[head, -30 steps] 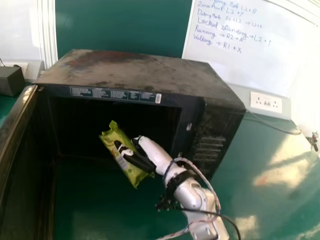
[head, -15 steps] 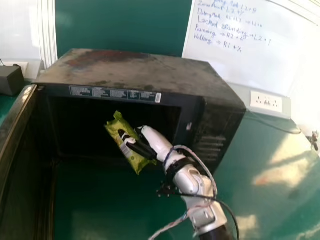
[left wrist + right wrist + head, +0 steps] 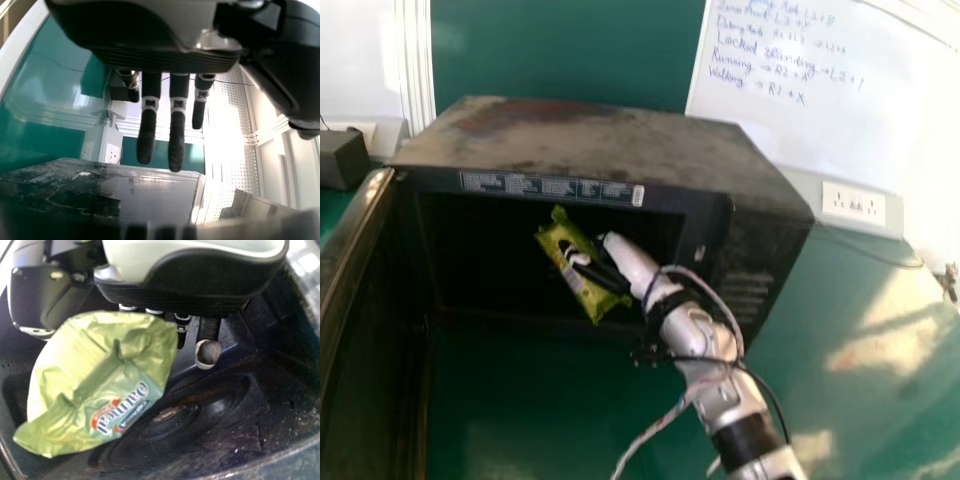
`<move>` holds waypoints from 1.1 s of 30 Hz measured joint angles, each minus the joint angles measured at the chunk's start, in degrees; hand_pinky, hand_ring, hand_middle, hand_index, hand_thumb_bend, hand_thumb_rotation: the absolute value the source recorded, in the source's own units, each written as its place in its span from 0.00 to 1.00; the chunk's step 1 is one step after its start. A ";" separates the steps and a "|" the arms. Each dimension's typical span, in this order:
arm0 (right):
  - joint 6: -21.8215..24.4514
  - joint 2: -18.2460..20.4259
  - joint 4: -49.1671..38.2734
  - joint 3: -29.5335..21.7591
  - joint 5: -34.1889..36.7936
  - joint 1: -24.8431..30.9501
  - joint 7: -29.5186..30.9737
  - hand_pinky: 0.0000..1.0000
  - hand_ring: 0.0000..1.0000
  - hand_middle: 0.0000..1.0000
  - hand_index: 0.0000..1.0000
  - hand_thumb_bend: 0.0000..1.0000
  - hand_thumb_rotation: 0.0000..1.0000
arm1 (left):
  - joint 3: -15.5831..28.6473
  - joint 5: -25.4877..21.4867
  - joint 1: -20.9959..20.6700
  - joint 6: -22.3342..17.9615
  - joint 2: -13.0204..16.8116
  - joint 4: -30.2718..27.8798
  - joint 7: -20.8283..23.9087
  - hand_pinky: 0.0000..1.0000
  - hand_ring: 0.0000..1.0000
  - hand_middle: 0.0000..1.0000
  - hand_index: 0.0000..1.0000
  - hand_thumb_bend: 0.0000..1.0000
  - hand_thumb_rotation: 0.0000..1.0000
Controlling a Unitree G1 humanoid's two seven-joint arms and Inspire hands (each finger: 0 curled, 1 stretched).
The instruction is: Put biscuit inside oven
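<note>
Looking at a microwave oven [image 3: 570, 140] with its front open, then a right arm [image 3: 705, 340] slanting up and leftward from the head view's bottom edge to the opening. Seeing straight, relaxed fingers on the left hand [image 3: 150, 55] and a right hand [image 3: 630, 262] clamped round the biscuit packet [image 3: 588, 298]. Tilted in the oven's mouth, can't tell how deep. Pretty crinkly, shiny green, with a crimped end and a red-and-blue label [image 3: 120, 415].

Right arm [image 3: 705, 345] extended forward, right hand [image 3: 630, 264] gripping; left hand [image 3: 177, 135] straight-fingered.
</note>
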 measured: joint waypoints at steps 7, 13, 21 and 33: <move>-3.13 1.84 13.05 1.45 -1.27 -6.52 -3.66 0.00 0.00 0.46 0.47 0.51 0.00 | -0.03 0.07 0.09 -0.07 -0.06 0.03 -0.06 0.13 0.21 0.32 0.87 0.74 0.73; -5.93 2.96 23.35 3.66 -3.17 -11.60 -6.76 0.00 0.00 0.46 0.48 0.52 0.00 | -0.10 0.19 0.11 -0.24 -0.08 0.04 -0.30 0.12 0.19 0.31 0.86 0.74 0.71; -8.48 4.56 32.12 4.62 -3.55 -15.09 -9.98 0.00 0.00 0.46 0.47 0.52 0.00 | -0.26 0.18 0.88 -0.23 -0.16 -0.16 -0.10 0.13 0.19 0.30 0.84 0.73 0.71; -9.08 5.89 38.47 6.56 -5.52 -17.71 -12.25 0.00 0.00 0.46 0.48 0.51 0.00 | -0.40 0.20 1.04 -0.28 -0.20 -0.15 -0.18 0.18 0.26 0.37 0.86 0.74 0.71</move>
